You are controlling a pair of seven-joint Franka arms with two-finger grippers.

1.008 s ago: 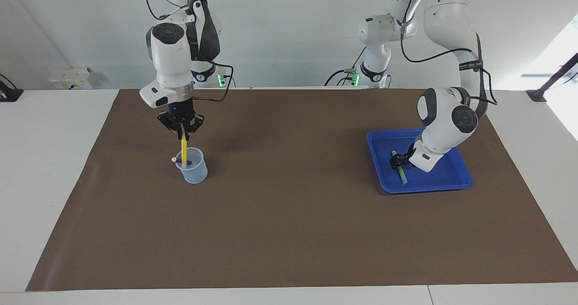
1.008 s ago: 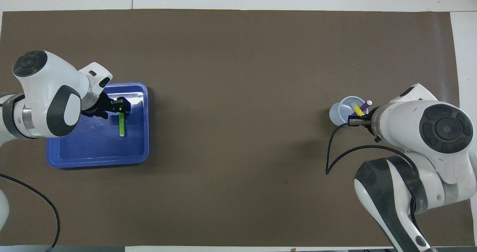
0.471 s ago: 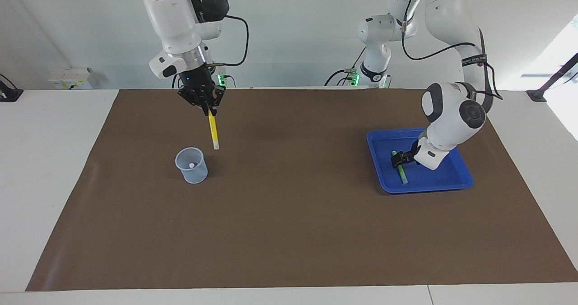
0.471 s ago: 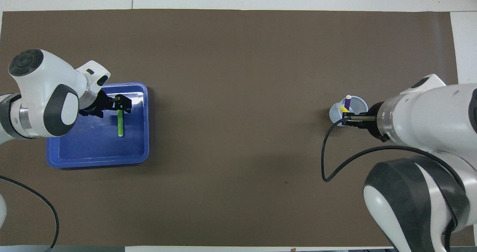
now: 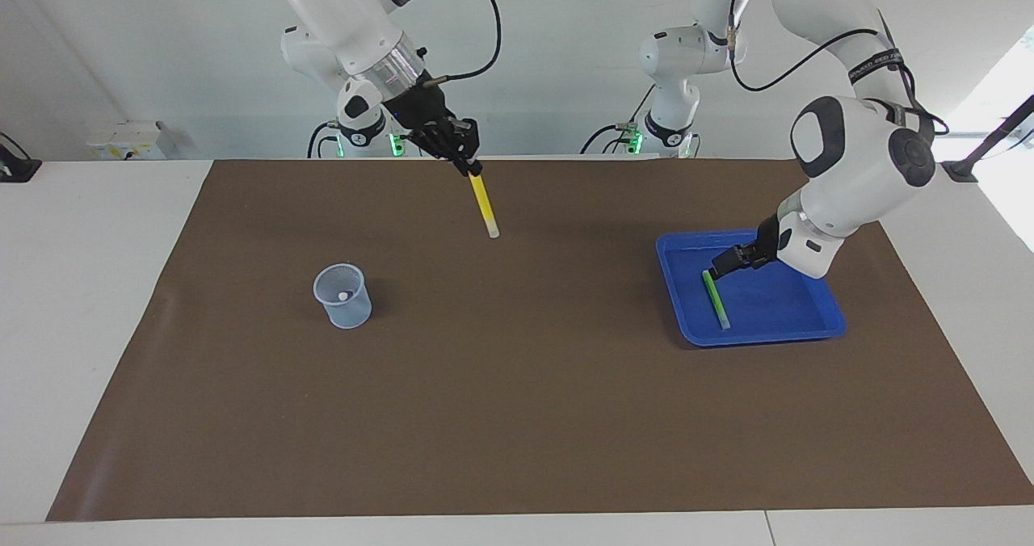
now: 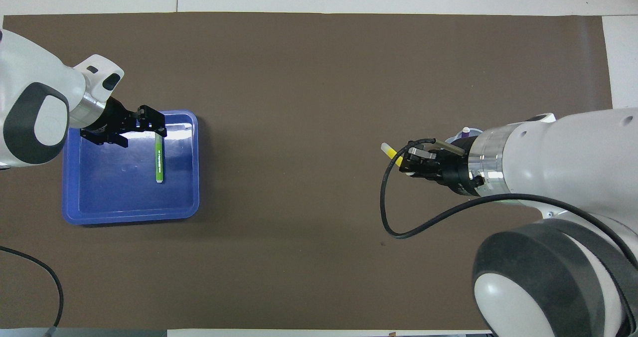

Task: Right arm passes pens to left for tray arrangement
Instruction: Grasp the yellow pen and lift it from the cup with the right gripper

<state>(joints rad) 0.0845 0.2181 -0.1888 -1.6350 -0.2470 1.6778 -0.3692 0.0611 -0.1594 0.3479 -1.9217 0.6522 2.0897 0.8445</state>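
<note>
Across the facing view you see first the small translucent pale-blue cup (image 5: 342, 295) on the brown mat (image 5: 517, 417), with one purple pen's pale tip (image 6: 465, 130) showing in it. Next, your white right arm (image 5: 355, 21) slants down over the mat, its right gripper (image 5: 470, 168) clamped on the top of one yellow marker pen (image 5: 483, 203), which hangs tilted in the air, pale end down. Toward the left arm's end sits the one shallow bright blue plastic tray (image 5: 816, 329), holding one green marker pen (image 5: 715, 298) lying flat. Your left arm (image 5: 856, 158) bends over it, the left gripper (image 5: 721, 266) spread apart well above the green pen. You count three pens, one cup, one tray.
</note>
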